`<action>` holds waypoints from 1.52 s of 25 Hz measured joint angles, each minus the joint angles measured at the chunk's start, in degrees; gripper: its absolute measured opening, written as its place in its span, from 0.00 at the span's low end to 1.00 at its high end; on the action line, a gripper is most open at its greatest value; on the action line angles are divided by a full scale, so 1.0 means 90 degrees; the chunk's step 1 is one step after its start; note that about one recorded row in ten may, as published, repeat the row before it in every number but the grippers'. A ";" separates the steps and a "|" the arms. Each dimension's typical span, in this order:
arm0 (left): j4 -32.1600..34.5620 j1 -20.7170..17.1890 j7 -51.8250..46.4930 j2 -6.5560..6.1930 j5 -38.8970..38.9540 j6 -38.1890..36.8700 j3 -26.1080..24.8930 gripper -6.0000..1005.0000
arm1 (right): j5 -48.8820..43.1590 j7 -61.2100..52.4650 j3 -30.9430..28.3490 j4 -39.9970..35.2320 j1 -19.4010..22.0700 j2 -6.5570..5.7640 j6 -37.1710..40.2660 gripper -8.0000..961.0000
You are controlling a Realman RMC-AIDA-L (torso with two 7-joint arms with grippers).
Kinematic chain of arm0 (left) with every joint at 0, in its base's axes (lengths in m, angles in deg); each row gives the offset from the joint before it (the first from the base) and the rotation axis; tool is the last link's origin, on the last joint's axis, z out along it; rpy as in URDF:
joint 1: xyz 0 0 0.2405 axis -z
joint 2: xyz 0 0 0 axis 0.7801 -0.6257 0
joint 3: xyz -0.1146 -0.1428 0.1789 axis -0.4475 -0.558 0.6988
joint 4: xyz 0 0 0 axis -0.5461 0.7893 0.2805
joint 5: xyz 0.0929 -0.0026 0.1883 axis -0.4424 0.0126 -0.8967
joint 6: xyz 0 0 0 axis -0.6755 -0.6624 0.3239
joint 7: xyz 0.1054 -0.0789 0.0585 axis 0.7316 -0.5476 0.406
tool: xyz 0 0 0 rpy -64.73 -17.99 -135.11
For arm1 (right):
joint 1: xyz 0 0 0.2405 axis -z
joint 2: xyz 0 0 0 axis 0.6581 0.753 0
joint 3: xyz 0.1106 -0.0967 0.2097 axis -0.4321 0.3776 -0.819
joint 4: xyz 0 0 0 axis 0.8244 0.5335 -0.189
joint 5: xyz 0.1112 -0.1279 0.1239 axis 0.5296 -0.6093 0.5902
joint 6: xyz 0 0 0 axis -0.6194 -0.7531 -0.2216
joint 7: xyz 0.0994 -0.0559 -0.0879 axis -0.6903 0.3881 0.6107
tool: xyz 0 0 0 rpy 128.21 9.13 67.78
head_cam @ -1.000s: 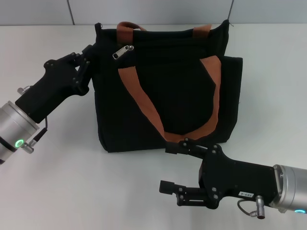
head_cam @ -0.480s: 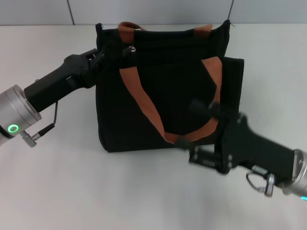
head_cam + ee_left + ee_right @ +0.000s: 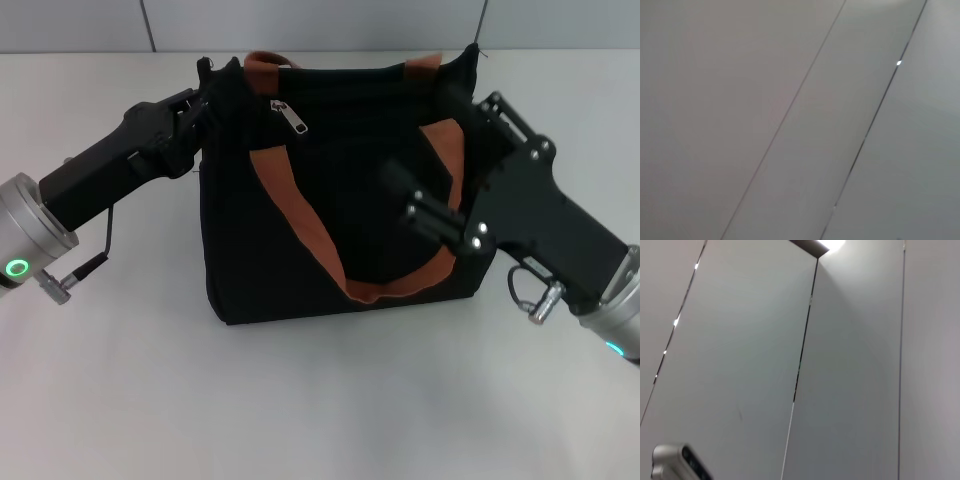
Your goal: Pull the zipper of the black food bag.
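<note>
Black food bag (image 3: 340,200) — no legible writing

black food bag (image 3: 330,210): boxy black fabric tote, stood upright on the white table, two orange-brown strap handles draped over its front | zipper (image 3: 293,117): small silver pull tab, hung near the bag's upper left corner

The black food bag (image 3: 340,200) is standing toward the table's (image 3: 300,400) far edge (roughly mid-width), the zipper (image 3: 293,117) lying near its top left corner.
</note>
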 joint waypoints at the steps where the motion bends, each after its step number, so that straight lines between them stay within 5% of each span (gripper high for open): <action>1: 0.0000 0.0000 0.0000 0.0000 0.0000 0.0000 0.0000 0.04 | -0.0002 -0.0094 -0.0029 0.0031 -0.0012 -0.0010 -0.0014 0.85; 6: -0.0047 -0.0044 -0.0003 -0.0003 0.0007 0.0254 0.0006 0.04 | -0.0053 -0.1827 0.0009 -0.0007 -0.0230 -0.0153 0.0073 0.85; 12: -0.0081 -0.0033 -0.0002 -0.0005 0.0010 0.0427 -0.0001 0.04 | -0.0404 -0.6163 0.0029 -0.0570 -0.0867 -0.0362 0.0834 0.85; 17: -0.0080 0.0022 0.0047 0.0002 0.0011 0.0437 -0.0011 0.04 | -0.0372 -0.7810 -0.0021 -0.0834 -0.1027 -0.0214 0.0481 0.85; 38: -0.0208 0.0492 0.0311 0.0025 0.0009 0.0428 0.0014 0.04 | -0.0333 -0.8519 -0.0037 -0.0263 -0.1161 -0.0042 -0.1521 0.85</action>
